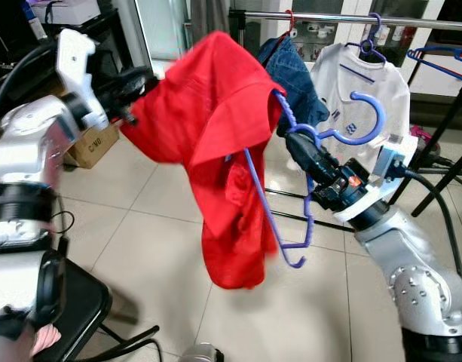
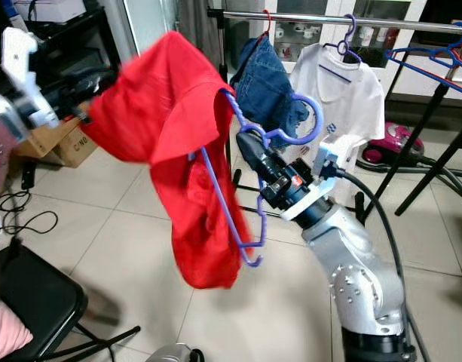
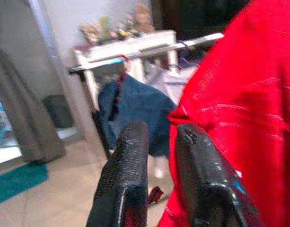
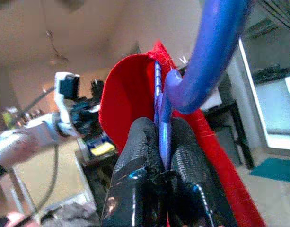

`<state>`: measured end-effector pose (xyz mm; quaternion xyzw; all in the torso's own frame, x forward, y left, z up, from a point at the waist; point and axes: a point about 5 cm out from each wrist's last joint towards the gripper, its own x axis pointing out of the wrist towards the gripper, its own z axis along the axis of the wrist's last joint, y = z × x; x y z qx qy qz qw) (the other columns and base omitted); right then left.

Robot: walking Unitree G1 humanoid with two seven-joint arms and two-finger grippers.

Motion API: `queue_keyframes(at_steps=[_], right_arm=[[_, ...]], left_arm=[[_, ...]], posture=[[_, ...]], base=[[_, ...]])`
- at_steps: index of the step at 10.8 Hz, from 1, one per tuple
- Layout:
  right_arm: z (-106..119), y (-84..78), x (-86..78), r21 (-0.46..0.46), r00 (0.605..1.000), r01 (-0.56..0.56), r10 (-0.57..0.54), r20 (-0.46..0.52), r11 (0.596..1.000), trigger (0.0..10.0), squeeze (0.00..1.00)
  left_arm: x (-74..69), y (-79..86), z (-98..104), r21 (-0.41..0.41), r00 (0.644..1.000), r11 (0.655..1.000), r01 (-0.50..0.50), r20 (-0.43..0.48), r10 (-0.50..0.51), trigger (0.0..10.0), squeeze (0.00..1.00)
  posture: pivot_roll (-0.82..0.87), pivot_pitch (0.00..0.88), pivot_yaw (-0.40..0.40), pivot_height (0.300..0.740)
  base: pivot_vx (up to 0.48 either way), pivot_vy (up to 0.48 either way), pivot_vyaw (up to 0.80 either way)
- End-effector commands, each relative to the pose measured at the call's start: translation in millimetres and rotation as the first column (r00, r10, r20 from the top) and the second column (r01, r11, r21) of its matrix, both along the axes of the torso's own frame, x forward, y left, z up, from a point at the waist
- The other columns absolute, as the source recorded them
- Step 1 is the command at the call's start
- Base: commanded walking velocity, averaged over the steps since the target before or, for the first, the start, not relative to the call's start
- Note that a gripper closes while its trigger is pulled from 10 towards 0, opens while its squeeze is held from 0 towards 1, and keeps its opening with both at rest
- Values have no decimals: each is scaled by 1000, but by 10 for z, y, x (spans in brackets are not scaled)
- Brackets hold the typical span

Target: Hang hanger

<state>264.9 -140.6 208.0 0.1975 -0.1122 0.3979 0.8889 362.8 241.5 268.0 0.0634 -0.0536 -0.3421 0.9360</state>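
Tilted purple hanger (image 1: 291, 226) carries a red shirt (image 1: 215, 151) below the rail (image 1: 351, 19).

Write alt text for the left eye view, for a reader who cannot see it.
The right gripper clamps a purple hanger with a red shirt draped half over it, held up in front of a metal clothes rail. The left gripper is open beside the shirt's far edge. A blue garment and a white T-shirt already hang on the rail.
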Motion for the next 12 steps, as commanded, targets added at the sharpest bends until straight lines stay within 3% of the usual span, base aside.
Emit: queue_keyframes(at_steps=[1, 2, 4, 5, 7, 8, 9, 10, 11, 12], right_arm=[[87, -37, 30, -27, 999, 12, -11, 36, 1000, 10000, 0], [113, -104, 58, -80, 999, 22, -18, 51, 997, 10000, 0], [154, -170, 82, -240, 995, -11, 35, 93, 971, 10000, 0], [161, -169, 83, -318, 991, -47, 84, 103, 947, 10000, 0], [227, -169, 84, -490, 974, -112, 194, 118, 864, 10000, 0], [258, -177, 80, -526, 969, -125, 219, 119, 841, 10000, 0], [315, -179, 61, -595, 953, -156, 279, 120, 788, 10000, 0], [343, -157, 43, -629, 940, -179, 320, 117, 756, 10000, 0], [361, -129, 25, -638, 932, -196, 344, 115, 744, 10000, 0], [376, -106, 10, -645, 924, -211, 366, 113, 734, 10000, 0]], left_arm=[[-69, 63, 50, 11, 999, 999, 33, -1, -33, 10000, 1000], [-181, 186, 63, 17, 997, 997, 73, -28, -73, 10000, 1000], [-302, 238, 218, 1, 987, 987, 162, -7, -162, 10000, 1000], [-301, 132, 300, -4, 976, 976, 218, 16, -218, 10000, 1000], [-292, -273, 415, 61, 918, 917, 394, 23, -396, 10000, 1000], [-302, -366, 435, 88, 892, 889, 450, 10, -453, 10000, 1000], [-310, -533, 442, 123, 829, 821, 558, -39, -558, 10000, 1000], [-310, -618, 400, 132, 784, 773, 620, -95, -613, 10000, 1000], [-307, -660, 346, 151, 760, 745, 649, -127, -637, 10000, 925], [-322, -695, 292, 156, 725, 708, 688, -171, -667, 10000, 0]], posture=[[189, 0, 80, 740], [191, 0, 74, 740], [200, 0, 59, 740], [203, 0, 53, 740], [189, 0, 53, 740], [189, 0, 53, 740], [189, 0, 49, 740], [188, 0, 51, 740], [183, 0, 53, 740], [180, 0, 58, 740]], base=[[0, 0, 0], [0, 0, 0], [0, 0, 0], [0, 0, 0], [0, 0, 0], [0, 0, 0], [0, 0, 0], [0, 0, 0], [0, 0, 0], [0, 0, 0]])
